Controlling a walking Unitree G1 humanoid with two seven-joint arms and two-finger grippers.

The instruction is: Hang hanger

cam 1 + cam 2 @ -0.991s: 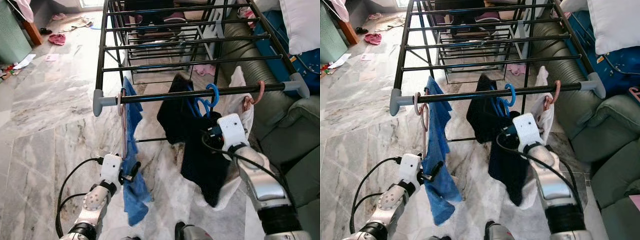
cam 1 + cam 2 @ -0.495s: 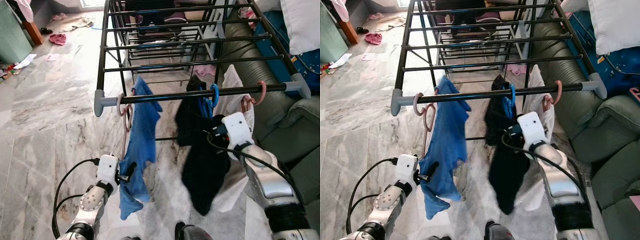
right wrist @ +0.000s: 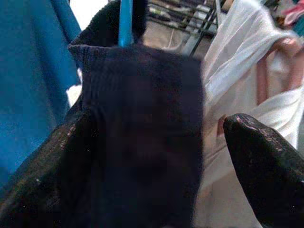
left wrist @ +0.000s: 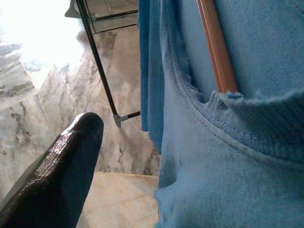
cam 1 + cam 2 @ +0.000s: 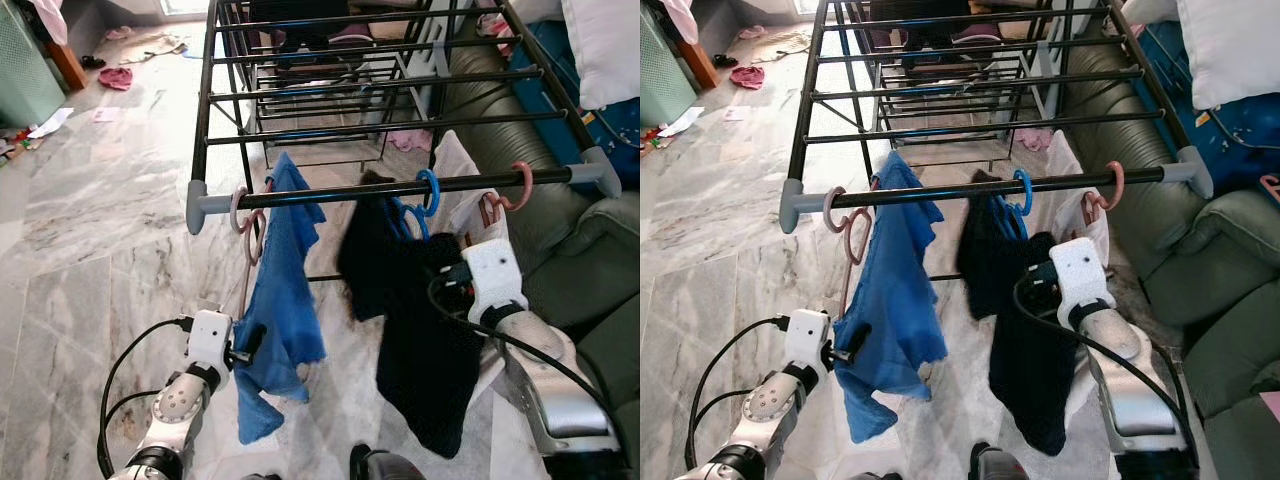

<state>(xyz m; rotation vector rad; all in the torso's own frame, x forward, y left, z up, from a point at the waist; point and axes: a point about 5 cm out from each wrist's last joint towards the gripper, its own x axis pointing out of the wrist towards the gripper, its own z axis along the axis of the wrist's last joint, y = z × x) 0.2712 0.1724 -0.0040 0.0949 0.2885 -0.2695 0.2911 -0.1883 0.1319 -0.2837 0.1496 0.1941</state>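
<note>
At the drying rack's (image 5: 400,188) front rail, the right gripper (image 3: 156,156) is parted around the black garment (image 5: 425,350) on its blue hanger (image 5: 425,190), while the left gripper (image 5: 243,345), state unclear, is by the blue garment (image 5: 285,290).

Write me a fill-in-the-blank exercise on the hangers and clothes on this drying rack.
1. The hanger carrying the black garment is coloured ____.
2. The blue garment hangs on a ____ hanger.
3. The right end effector has the ____ garment between its fingers.
4. The white garment hangs to the robot's ____ of the black one.

Missing words: blue; pink; black; right
</note>
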